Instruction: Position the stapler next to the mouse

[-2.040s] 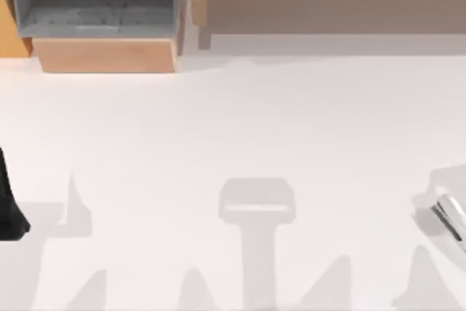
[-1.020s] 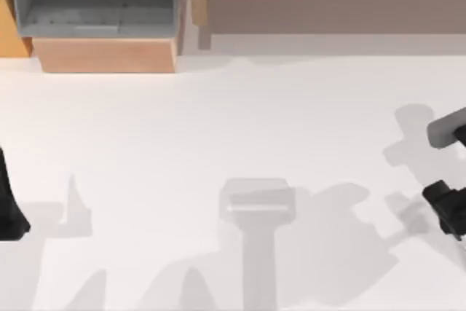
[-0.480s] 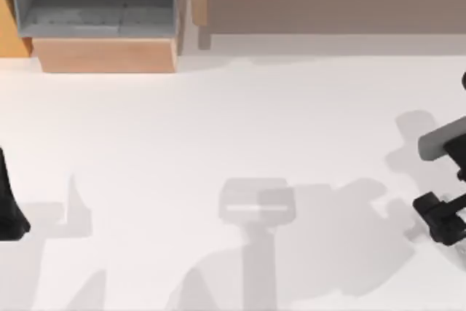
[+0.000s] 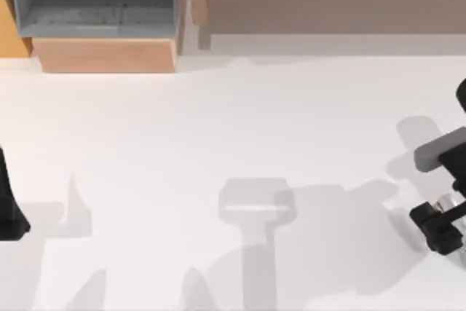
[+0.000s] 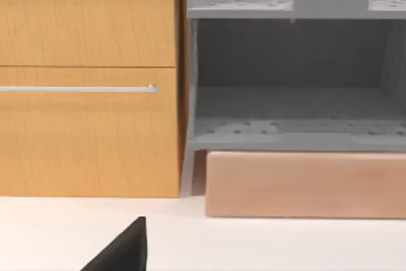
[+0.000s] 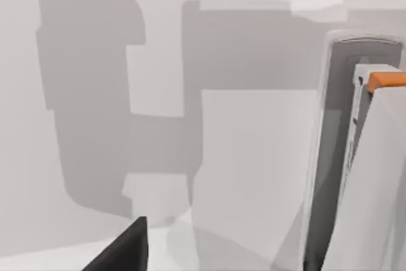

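Stapler [image 4: 445, 201] lies on the white table [image 4: 218, 129] at about 4 o'clock in the top view, close to the right edge. From above, little of it can be seen: a small silver piece shows between the grey link of the right arm and the black right gripper [image 4: 435, 228]. This silver piece sits at about 1 o'clock from the gripper head, and the gripper is over the rest of it. If the gripper touches it I cannot tell.

The right wrist view gives what the top view does not give. There the stapler [image 6: 371, 176] is a long light-grey bar with a darker grey stripe along its edge and an orange tip [image 6: 388, 80] at one end, and it lies flat on the table with shadows beside it. A black corner of the gripper also comes into this view, well apart from the bar. Whether the right gripper is open or closed, I cannot tell from any view.

The left arm [image 4: 7, 205] is parked at 9 o'clock, at the left edge of the table, and for its gripper too I cannot tell the state. The left wrist view looks toward a wooden cabinet [image 5: 89, 125] with a thin metal handle [image 5: 76, 89], and beside it a grey shelf unit [image 5: 292, 80] above a wooden block [image 5: 304, 185]. In the top view the shelf unit [image 4: 95, 5] stands at 11 o'clock
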Controlling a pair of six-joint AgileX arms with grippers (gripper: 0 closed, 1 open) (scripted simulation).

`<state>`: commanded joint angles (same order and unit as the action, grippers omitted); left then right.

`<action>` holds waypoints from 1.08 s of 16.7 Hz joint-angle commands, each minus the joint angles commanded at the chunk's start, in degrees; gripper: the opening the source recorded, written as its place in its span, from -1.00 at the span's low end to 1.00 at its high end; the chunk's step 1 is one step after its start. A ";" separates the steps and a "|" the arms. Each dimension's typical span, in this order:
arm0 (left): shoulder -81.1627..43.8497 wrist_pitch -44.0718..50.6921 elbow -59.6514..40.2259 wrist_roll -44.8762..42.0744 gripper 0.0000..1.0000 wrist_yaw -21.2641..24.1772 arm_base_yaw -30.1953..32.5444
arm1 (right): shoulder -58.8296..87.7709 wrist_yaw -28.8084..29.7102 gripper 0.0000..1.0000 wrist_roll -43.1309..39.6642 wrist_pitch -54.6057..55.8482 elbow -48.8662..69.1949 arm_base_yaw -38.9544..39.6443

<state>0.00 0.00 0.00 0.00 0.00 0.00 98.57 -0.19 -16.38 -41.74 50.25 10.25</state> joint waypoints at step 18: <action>0.00 0.00 0.00 0.00 1.00 0.00 0.00 | 0.00 0.00 -1.00 0.00 0.00 0.00 0.00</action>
<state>0.00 0.00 0.00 0.00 0.00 0.00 98.57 -0.19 -16.38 -41.74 50.25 10.25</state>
